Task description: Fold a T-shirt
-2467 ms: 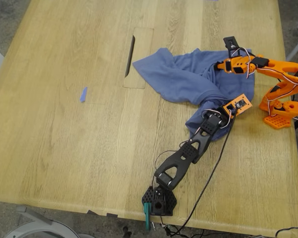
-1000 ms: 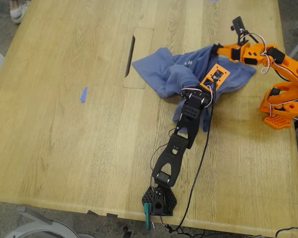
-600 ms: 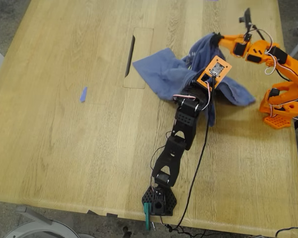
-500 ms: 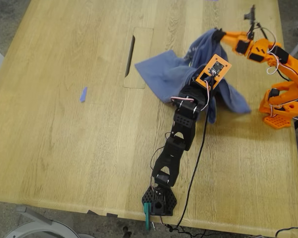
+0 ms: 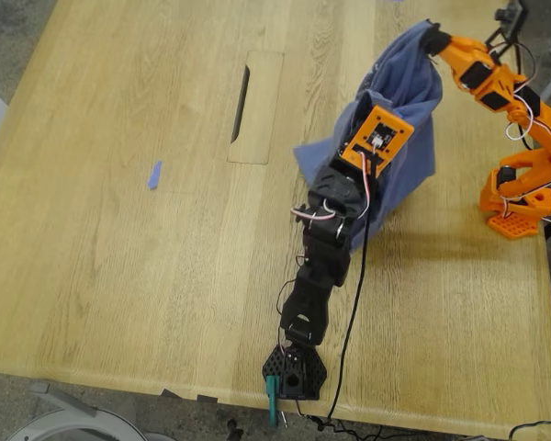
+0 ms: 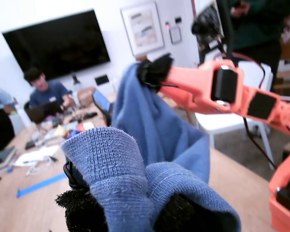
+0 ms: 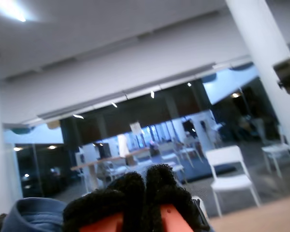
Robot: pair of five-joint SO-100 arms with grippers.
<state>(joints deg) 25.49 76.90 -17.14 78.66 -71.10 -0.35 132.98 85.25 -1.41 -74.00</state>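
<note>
Jaws: my first gripper (image 6: 130,212) clamped on T-shirt (image 5: 399,138) fold | my second gripper (image 7: 145,191) pinched on its collar, above | T-shirt hangs between, over table (image 5: 119,257)

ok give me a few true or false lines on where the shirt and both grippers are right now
1. The T-shirt lies flat on the table. False: most of it hangs lifted between the two arms.
2. My first gripper is shut on the T-shirt. True.
3. My second gripper is on the black arm. False: it is on the orange arm, pinching the shirt's highest point.
4. A small blue scrap lies on the table toward the exterior view's left, apart from the shirt. True.
5. My second gripper's pads are spread wide open. False: they are pressed together.
</note>
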